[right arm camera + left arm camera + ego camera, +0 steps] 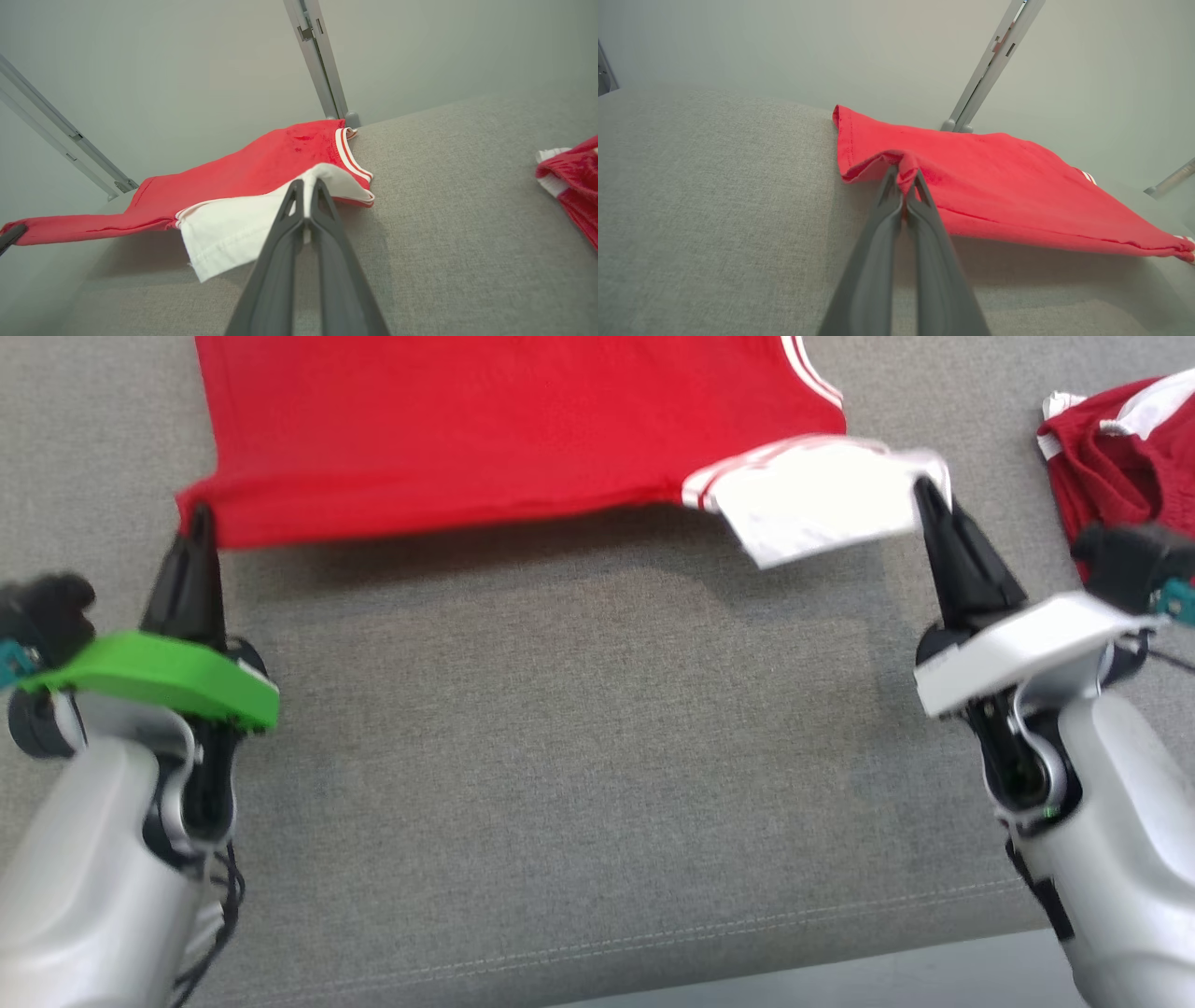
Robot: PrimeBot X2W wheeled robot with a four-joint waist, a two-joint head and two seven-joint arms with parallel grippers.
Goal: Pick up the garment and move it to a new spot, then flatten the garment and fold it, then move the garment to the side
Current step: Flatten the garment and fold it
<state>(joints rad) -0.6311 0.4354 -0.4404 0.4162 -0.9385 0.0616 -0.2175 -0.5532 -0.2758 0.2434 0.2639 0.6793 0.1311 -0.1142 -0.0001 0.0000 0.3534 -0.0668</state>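
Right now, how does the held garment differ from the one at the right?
The held garment is bright red, spread wide; the other garment is darker red, bunched. The held garment is pinched by the left gripper and right gripper; the other garment lies loose. Both have white trim.

No text, label, brand, number or sign can be read anywhere in these views.
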